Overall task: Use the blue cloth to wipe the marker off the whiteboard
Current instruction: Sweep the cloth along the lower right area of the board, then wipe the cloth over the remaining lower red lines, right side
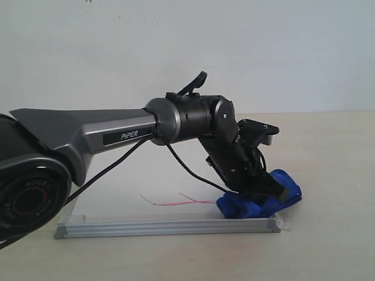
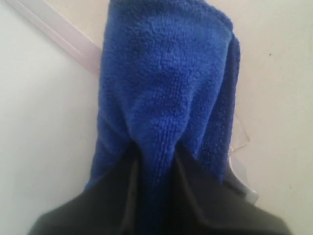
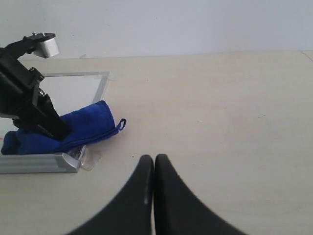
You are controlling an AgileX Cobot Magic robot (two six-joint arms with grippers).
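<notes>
Lying nearest, bare table [image 1: 328, 252] is running open in front of and to the right of the one whiteboard [image 1: 167, 227], whose silver near rail is facing the exterior camera. One blue cloth [image 1: 261, 202] is sitting at the board's near right corner, spilling over the right frame edge. Left gripper [image 1: 266, 186] is reaching down from above, its jaws pinching a fold of the cloth. One thin red stretch of marker [image 1: 176, 202] is showing just left of the cloth. Right gripper [image 3: 153, 159], well apart over bare table, is showing its jaws pressed together on nothing.
</notes>
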